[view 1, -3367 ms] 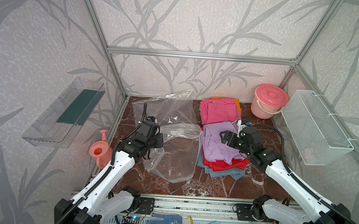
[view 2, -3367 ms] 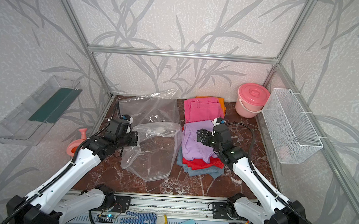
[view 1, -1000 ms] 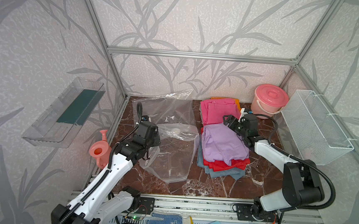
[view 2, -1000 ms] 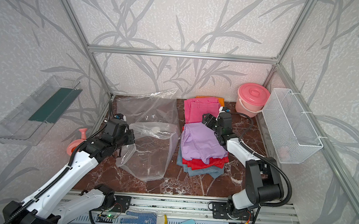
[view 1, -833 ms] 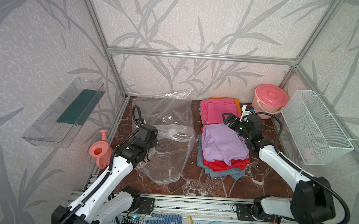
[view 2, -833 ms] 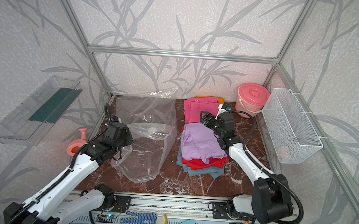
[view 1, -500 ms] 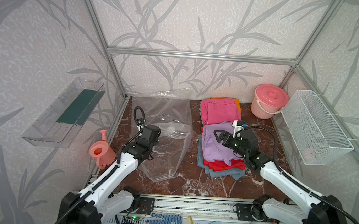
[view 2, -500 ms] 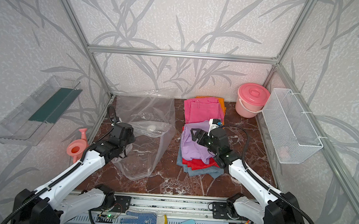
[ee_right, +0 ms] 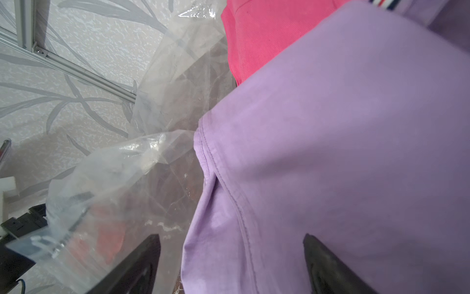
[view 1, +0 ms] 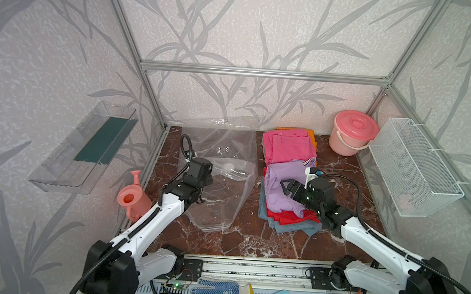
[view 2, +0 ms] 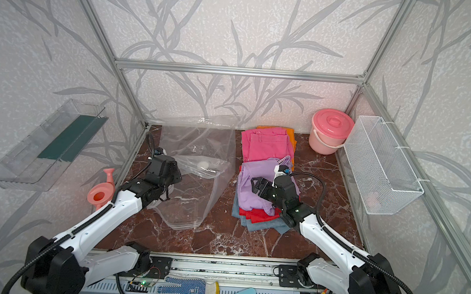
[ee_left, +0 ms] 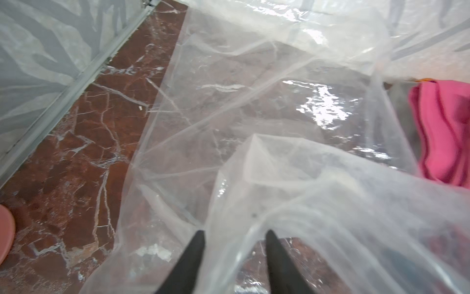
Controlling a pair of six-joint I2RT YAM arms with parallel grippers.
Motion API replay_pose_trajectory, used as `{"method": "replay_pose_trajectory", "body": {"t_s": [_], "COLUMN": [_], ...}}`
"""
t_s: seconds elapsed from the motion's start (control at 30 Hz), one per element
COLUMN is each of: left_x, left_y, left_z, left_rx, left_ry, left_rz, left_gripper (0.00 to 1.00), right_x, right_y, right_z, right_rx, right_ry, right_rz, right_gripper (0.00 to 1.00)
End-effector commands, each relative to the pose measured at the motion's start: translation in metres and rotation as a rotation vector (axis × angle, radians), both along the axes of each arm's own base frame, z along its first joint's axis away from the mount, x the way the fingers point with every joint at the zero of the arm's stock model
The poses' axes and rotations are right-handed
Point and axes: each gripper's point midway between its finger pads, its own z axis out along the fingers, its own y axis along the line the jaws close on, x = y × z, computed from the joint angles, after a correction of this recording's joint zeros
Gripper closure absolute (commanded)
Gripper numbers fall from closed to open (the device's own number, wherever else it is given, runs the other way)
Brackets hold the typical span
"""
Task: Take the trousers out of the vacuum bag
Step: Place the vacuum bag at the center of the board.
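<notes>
Left end effector (ee_left: 234,233) released vacuum bag (view 1: 225,198), jaws parted; right end effector (ee_right: 231,236) agape; lower trousers (view 1: 286,218) hidden.

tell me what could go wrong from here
The vacuum bag film drapes between the fingers of the open left gripper, so it may cling and drag along when that arm moves. The open right gripper hangs close over the lilac trousers; a sweep could snag and skew them.

A robot test booth (mock home corner): aluminium frame (view 1: 263,73), leaf-wallpaper panels (view 1: 237,25), marble-look floor (view 1: 250,241)
</notes>
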Motion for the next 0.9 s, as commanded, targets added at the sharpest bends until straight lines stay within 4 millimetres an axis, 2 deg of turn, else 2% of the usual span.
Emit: {"method": "replay_pose_trajectory", "body": {"t_s": [0.0,0.03,0.13,0.27,0.4,0.53,0.67,0.77,0.87], "left_x": [-0.013,-0.019,-0.035,-0.053,-0.063,-0.055,-0.034,-0.015,0.001], "left_y": [-0.019,-0.023,-0.026,-0.020,-0.008,0.003,0.009,0.014,0.017], "left_z": [0.045,0.051,0.068,0.096,0.122,0.128,0.131,0.132,0.123], "left_rx": [-0.097,-0.112,-0.139,-0.171,-0.172,-0.149,-0.248,-0.381,-0.444], "left_ry": [-0.071,-0.077,-0.104,-0.184,-0.244,-0.194,-0.178,-0.165,-0.119], "left_rz": [-0.123,-0.150,-0.200,-0.196,-0.154,-0.084,-0.022,0.002,0.021], "left_gripper": [0.04,0.01,0.01,0.01,0.01,0.01,0.01,0.01,0.01], "right_x": [0.009,0.011,0.018,0.030,0.039,0.045,0.053,0.063,0.058], "right_y": [0.008,0.013,0.029,0.060,0.109,0.164,0.208,0.236,0.252], "right_z": [0.041,0.047,0.063,0.086,0.110,0.126,0.115,0.085,0.062], "right_rx": [0.013,0.017,0.001,-0.001,0.004,0.019,0.023,0.027,0.019], "right_ry": [-0.087,-0.093,-0.120,-0.156,-0.192,-0.213,-0.187,-0.111,-0.051], "right_rz": [0.020,0.033,0.073,0.145,0.247,0.343,0.400,0.436,0.471], "right_gripper": [0.12,0.12,0.12,0.12,0.13,0.13,0.14,0.15,0.17]}}
